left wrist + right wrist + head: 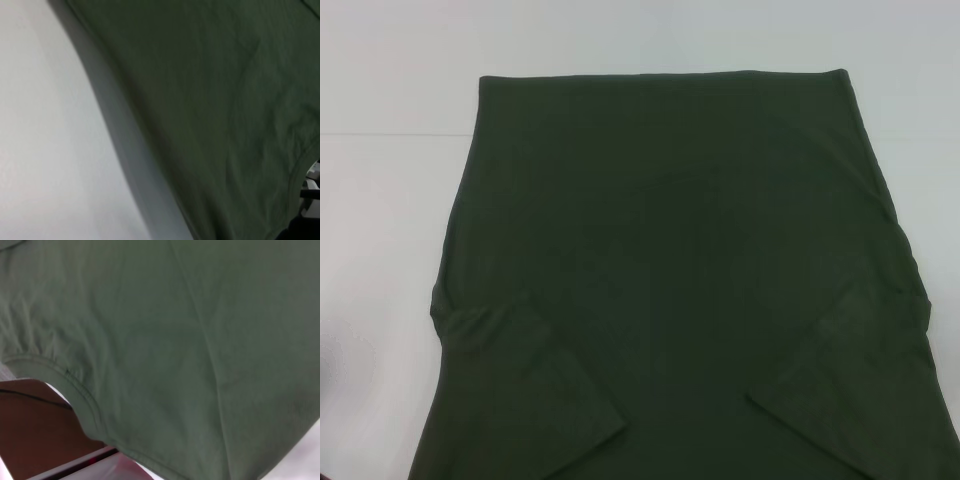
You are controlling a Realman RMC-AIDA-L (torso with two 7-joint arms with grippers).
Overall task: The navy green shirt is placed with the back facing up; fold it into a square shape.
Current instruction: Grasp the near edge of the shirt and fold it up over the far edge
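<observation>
The white desk (380, 200) takes up the whole scene, and across it lies the shirt (670, 250), dark olive green, plain side up, hem at the far end and the shoulders running off the near edge of the head view. It dwarfs anything that might come to handle it.

Both short sleeves are already turned inward over the body: the left sleeve (535, 385) lies diagonally across the left side, the right sleeve (850, 380) mirrors it on the right. So the sides look narrowed, and the lengthwise fold that would make it square appears not yet done (that is a judgement from how it lies).

As for handling, this is soft, thin, limp cloth that will sag and crease wherever it is not supported. It looks light, and not slippery on the desk. The sensible hold, by this reading, is a pinch at two matching corners of one end, near or far, so the edge travels level.

No arms show in the head view. The left wrist view looks along the shirt's side edge against the desk; the right wrist view shows the stitched neckline close up. Neither shows its own jaws, so how they stand cannot be told.

No containers anywhere in sight.
</observation>
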